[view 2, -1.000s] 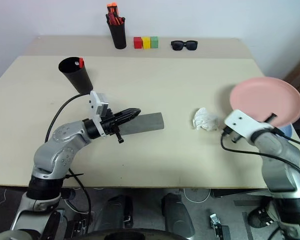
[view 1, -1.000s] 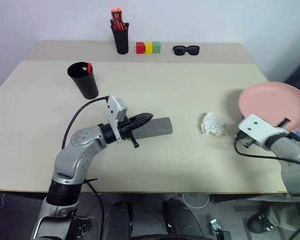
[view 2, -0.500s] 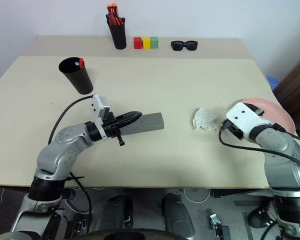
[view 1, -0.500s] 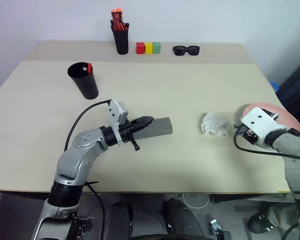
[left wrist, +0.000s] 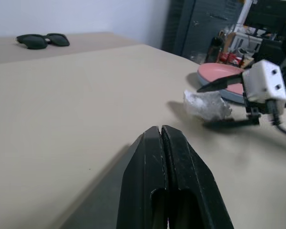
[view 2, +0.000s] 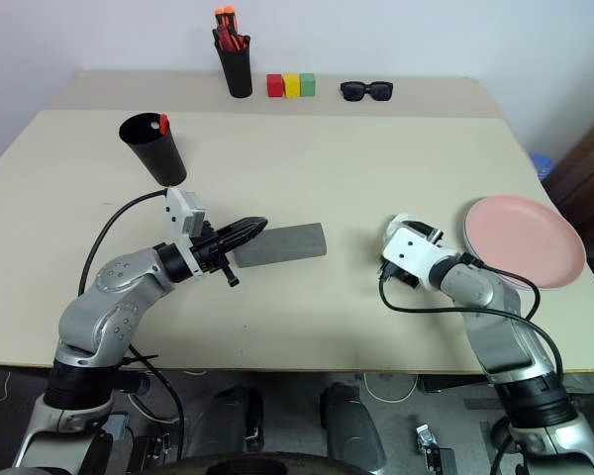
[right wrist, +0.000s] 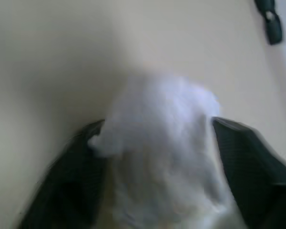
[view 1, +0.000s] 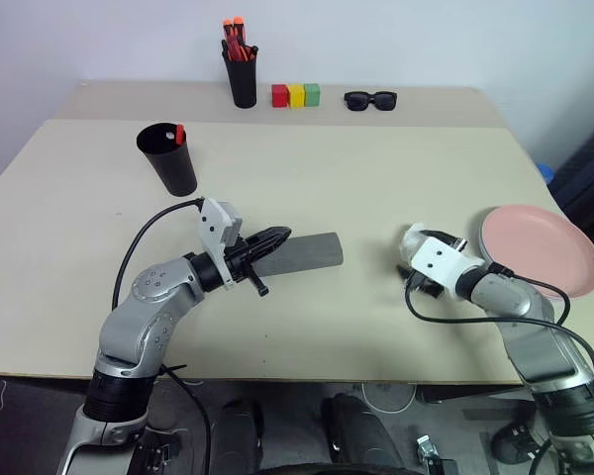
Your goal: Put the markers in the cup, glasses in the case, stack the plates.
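Even bright light, right wrist view blurred

Case left of plates

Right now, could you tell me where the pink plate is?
The pink plate lies near the table's right edge, resting on a blue plate, just right of the right gripper and crumpled white paper.

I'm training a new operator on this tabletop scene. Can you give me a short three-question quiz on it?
1. True or false: the pink plate lies on the table.
2. What sits between the right gripper jaws? A) crumpled tissue B) sunglasses C) red block
3. Fill in: the left gripper jaws are ____, over the grey case.

Key: 1 true; 2 A; 3 shut.
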Motion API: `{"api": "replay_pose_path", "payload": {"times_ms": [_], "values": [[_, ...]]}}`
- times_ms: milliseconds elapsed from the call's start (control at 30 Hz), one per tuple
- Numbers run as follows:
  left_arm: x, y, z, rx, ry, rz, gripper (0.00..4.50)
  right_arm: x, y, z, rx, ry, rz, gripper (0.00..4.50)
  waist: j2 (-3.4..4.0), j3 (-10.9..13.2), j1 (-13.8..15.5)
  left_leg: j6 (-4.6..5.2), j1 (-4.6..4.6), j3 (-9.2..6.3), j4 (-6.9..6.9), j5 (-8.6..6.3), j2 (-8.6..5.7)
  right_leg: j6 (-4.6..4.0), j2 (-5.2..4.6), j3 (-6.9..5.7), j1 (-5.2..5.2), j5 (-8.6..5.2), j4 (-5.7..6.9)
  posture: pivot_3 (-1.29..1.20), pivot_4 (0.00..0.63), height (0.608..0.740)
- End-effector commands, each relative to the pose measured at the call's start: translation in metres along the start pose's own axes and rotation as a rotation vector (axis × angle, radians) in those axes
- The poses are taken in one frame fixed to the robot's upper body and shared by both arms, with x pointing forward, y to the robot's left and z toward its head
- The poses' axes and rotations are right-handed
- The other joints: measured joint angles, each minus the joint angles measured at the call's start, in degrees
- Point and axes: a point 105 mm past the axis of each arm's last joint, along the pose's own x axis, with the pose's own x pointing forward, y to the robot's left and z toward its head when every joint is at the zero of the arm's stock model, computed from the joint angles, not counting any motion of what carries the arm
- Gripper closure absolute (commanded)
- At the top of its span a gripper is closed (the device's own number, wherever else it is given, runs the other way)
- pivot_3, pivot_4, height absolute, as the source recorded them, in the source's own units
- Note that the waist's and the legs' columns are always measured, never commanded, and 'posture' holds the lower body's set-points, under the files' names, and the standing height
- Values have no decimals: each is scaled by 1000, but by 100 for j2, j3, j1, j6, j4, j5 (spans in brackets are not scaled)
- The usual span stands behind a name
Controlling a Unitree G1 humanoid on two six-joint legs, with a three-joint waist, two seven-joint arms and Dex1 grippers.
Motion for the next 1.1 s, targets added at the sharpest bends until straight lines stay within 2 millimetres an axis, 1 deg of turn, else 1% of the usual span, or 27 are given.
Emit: {"api": "replay_pose_path", "payload": {"times_ms": [33,100,133,167,300,367,433,467,567,633,667,767,833,933,1033,1100], "values": [[-4,-3,11,18,-37,-5,4500,-4,-10,-9,-41,40,-65,2761,0,0,-8,0,0,0,0,0,0,0,0,0,0,0,0,0,150,722],[-3,-4,11,12,-35,-8,4500,-5,-14,-8,-47,40,-91,3817,0,0,-17,0,0,0,-1,0,0,1,0,0,0,1,0,0,150,722],[-2,-4,10,8,-35,-13,4500,-7,-18,-6,-46,32,-113,4269,0,0,-21,0,0,0,-1,0,0,2,0,0,-1,1,1,0,150,722],[-1,-5,10,6,-34,-18,4500,-9,-22,-4,-45,26,-135,4396,0,0,-30,0,0,0,-1,0,1,4,1,0,-1,2,1,0,150,722],[2,-4,9,4,-33,-26,4500,-18,-42,-1,-73,28,-231,4396,1,0,-30,0,0,0,-2,0,1,4,1,0,-1,2,1,0,150,722],[3,-3,9,2,-33,-31,4500,-30,-62,-7,-80,71,-311,4396,1,0,-28,0,0,0,-2,0,1,7,1,0,-1,4,1,0,150,722],[4,-2,8,1,-32,-37,4500,-44,-79,-26,-75,170,-382,4396,1,0,0,0,-1,0,-1,0,0,7,0,0,-1,3,1,0,150,722],[4,-2,8,0,-32,-39,4500,-50,-83,-37,-62,222,-402,4396,0,0,6,0,-1,0,-1,0,0,5,0,0,-1,2,0,0,150,722],[5,-1,8,-3,-33,-43,4500,-62,-90,-60,-14,318,-437,4396,0,0,-10,0,-2,0,-1,0,-2,3,-1,0,0,1,-1,0,150,722],[6,0,8,-3,-34,-45,4500,-66,-89,-67,28,338,-429,3643,1,0,-39,0,0,-1,-2,0,-1,3,0,0,0,1,0,0,150,722],[6,1,8,-2,-35,-44,4500,-66,-89,-68,42,336,-427,3364,1,0,-51,0,1,-1,-3,0,-1,3,1,0,0,2,0,0,150,722],[5,3,10,1,-41,-34,4500,-60,-85,-62,55,299,-393,1762,3,-1,-60,0,3,-1,-4,0,0,5,2,0,-1,3,0,0,150,722],[3,5,10,4,-44,-19,4500,-53,-80,-53,82,246,-357,898,3,-1,-54,0,4,-1,-5,0,0,12,2,0,-1,6,0,0,150,722],[-1,10,10,13,-48,14,4500,-46,-78,-41,130,175,-334,898,3,-1,-48,0,3,0,-4,0,-1,12,2,1,0,6,0,0,150,722],[-8,21,13,21,-61,74,4500,-37,-83,-23,215,71,-325,898,3,0,-49,0,3,0,-5,0,0,13,1,1,-1,7,0,0,150,722],[-16,31,15,37,-64,135,4500,-31,-85,-7,277,-18,-310,898,3,0,-55,0,3,0,-4,0,0,13,2,1,-1,7,0,0,150,722]]}}
